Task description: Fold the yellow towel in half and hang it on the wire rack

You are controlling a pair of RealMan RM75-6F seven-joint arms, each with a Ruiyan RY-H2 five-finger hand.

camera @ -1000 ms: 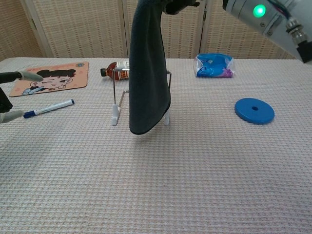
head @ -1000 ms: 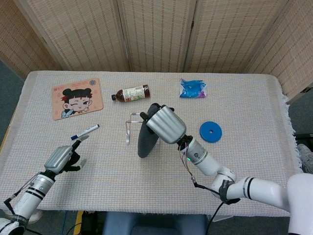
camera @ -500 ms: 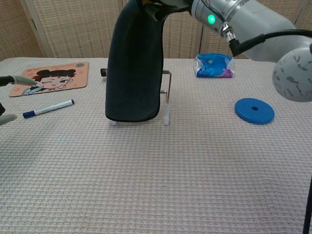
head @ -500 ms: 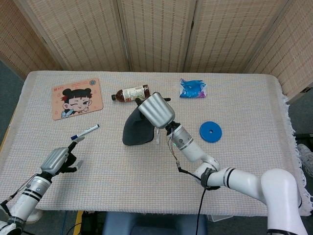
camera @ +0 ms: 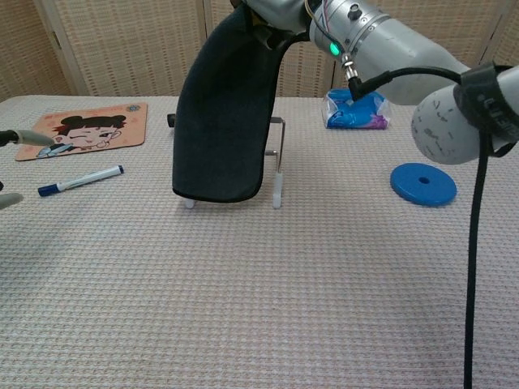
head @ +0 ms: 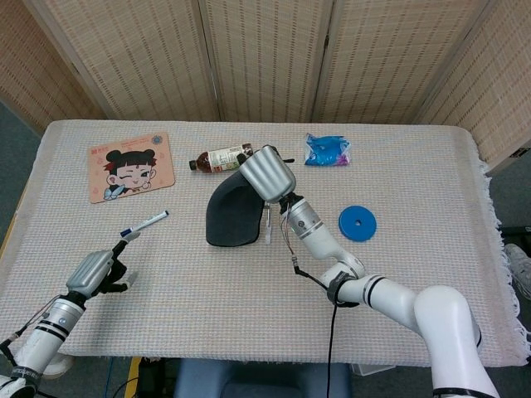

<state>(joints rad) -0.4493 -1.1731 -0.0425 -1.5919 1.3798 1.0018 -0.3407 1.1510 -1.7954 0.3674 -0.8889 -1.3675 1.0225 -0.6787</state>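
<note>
The towel [head: 231,217] [camera: 220,121] looks dark grey, not yellow. It hangs in a folded sheet over the left part of the wire rack [camera: 278,162], covering most of it; one rack leg [head: 268,225] shows at its right edge. My right hand [head: 265,172] [camera: 280,12] grips the towel's top end above the rack. My left hand [head: 98,269] is low at the front left of the table with fingers apart and nothing in it; only its fingertips [camera: 23,136] show in the chest view.
A blue-capped pen [head: 144,224] [camera: 81,180] lies near the left hand. A cartoon mat [head: 131,166] [camera: 85,128] lies back left, with a bottle [head: 222,158] behind the rack. Back right lies a blue bag [head: 327,150] [camera: 355,109], and a blue disc [head: 357,222] [camera: 422,183] lies right of the rack.
My right hand carried the towel back and leftward over the rack, and the cloth now drapes across its left side. The left hand stayed at the front left.
</note>
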